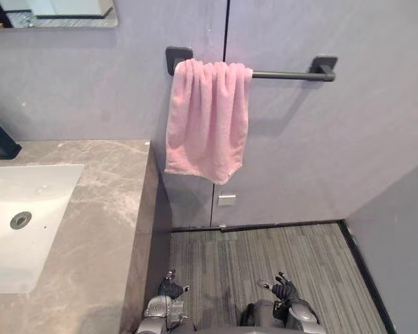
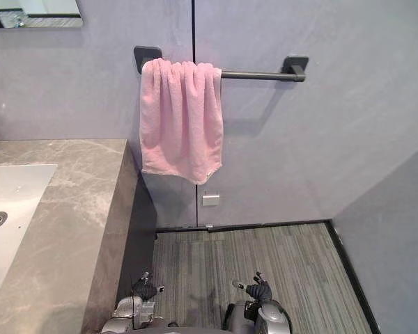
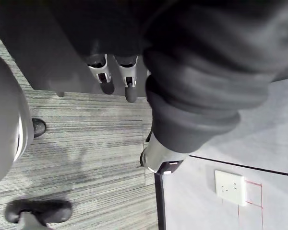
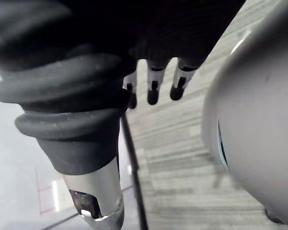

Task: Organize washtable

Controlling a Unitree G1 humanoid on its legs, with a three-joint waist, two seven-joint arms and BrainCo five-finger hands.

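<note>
While the left hand (image 1: 170,287) and right hand (image 1: 284,289) hang low, fingers relaxed and empty, the pink towel (image 1: 207,118) drapes over the wall bar (image 1: 285,74) well above them. Soft, light and floppy by its look, it wants a pinch on a bunched fold.

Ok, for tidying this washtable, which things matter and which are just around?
Job: washtable top, its sink, likely the pink towel bunched on the towel bar; left hand and right hand hang low, open.
Just around: mirror, wall socket, floor.
</note>
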